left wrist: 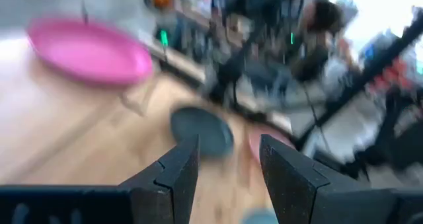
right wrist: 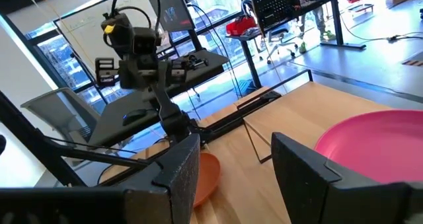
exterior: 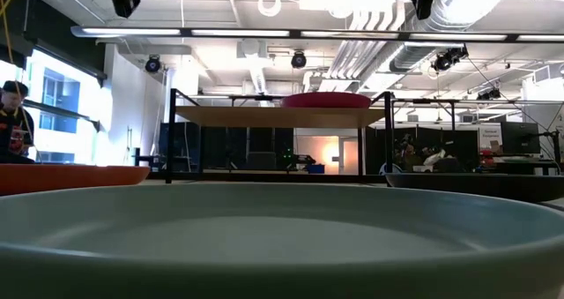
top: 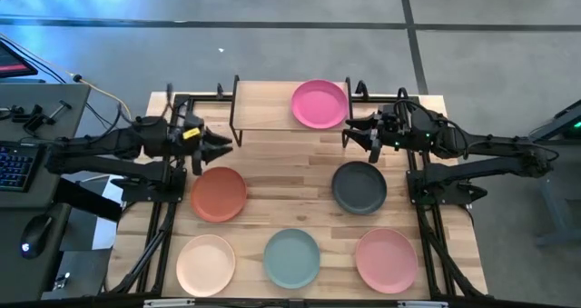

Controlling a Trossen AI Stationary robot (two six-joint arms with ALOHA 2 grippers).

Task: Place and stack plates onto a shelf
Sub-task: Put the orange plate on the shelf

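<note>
The shelf (top: 272,105) stands at the table's far edge, and the magenta plate (top: 320,104) lies flat on its right half, also seen from the low view (exterior: 326,100). The other plates lie flat on the tabletop: terracotta (top: 218,193), dark grey (top: 359,187), cream (top: 205,264), teal (top: 291,258) and salmon (top: 386,260). My left gripper (top: 227,144) hovers open just left of the shelf's near edge, above the terracotta plate's far side. My right gripper (top: 349,135) hovers open off the shelf's near right corner, close to the magenta plate (right wrist: 370,151). Neither holds anything.
Black arm-mount frames run along the table's left and right sides (top: 159,226). A desk with keyboard and mouse (top: 18,163) sits left of the table. The shelf's left half (top: 259,104) is bare wood. A person (exterior: 13,123) shows in the room behind.
</note>
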